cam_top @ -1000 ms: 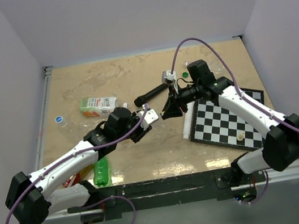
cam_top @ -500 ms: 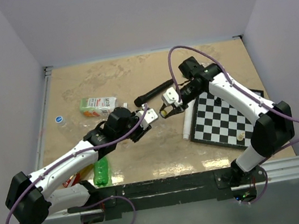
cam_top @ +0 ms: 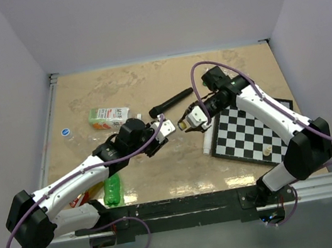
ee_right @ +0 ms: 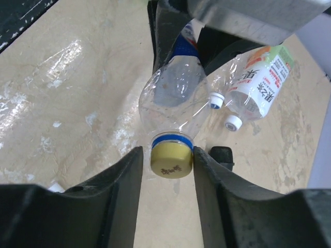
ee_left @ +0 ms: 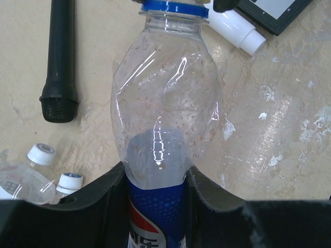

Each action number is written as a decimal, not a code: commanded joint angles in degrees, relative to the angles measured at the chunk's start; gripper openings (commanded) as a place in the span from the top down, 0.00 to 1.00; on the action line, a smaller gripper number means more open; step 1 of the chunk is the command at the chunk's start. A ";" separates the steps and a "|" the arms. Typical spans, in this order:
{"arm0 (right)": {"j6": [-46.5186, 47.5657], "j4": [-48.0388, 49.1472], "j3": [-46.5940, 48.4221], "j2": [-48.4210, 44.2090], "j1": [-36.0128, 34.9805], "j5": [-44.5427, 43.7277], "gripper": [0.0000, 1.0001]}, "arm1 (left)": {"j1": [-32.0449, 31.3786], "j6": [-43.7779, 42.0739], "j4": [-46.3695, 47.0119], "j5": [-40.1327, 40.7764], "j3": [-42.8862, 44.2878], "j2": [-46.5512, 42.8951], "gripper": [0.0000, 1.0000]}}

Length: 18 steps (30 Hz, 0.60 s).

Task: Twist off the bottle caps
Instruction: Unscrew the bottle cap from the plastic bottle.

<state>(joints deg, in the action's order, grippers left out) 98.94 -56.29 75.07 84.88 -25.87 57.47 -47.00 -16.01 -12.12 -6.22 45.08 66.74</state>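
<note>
Top external view: the Pepsi bottle is held tilted, neck end up, off the surface, between the two arms. The left fingers grip its body. The right fingers meet its neck end, where the yellow cap shows. One arm seems to steady the bottle so the other can turn the cap. Past the bottle's cap end lies a chessboard. Behind the bottle lies a black microphone. Off the bottle's base end are a clear bottle with a white-and-green label and a green bottle.

Left wrist view: the left fingers stand narrow, clamped on either side of the Pepsi bottle at its blue label. The clear upper body is crumpled and holds no drink, only fine droplets on the inner wall. A blue ring circles the neck, and the cap is out of frame. Beside the bottle, on the surface, lie the black microphone and two clear bottles with their white caps on.

Right wrist view: the right fingers stand narrow, one on each side of the yellow cap. One finger looks to touch it, but a sliver of surface shows at the other, so I cannot tell whether they pinch it. The cap sits tight against the blue ring, so it is not yet unscrewed. Beyond the bottle lies the clear bottle with the white-and-green label, closed.
</note>
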 commanded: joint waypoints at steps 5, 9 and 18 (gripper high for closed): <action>-19.19 0.30 0.78 -1.47 0.91 -0.34 0.35 | 0.07 -0.34 1.57 -0.73 0.27 -1.17 1.00; -33.50 3.90 0.96 -4.89 0.91 -3.50 0.18 | 0.07 -0.25 1.66 -0.90 0.27 -1.09 1.00; -65.61 16.20 -2.91 -3.94 2.31 0.81 0.10 | 0.07 -0.25 1.57 -1.08 0.45 -0.91 1.00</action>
<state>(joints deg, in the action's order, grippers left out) 51.77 -48.58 74.11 81.03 -24.27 56.82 -47.00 -16.05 -12.29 -6.31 45.08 66.74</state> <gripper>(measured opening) 0.896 0.414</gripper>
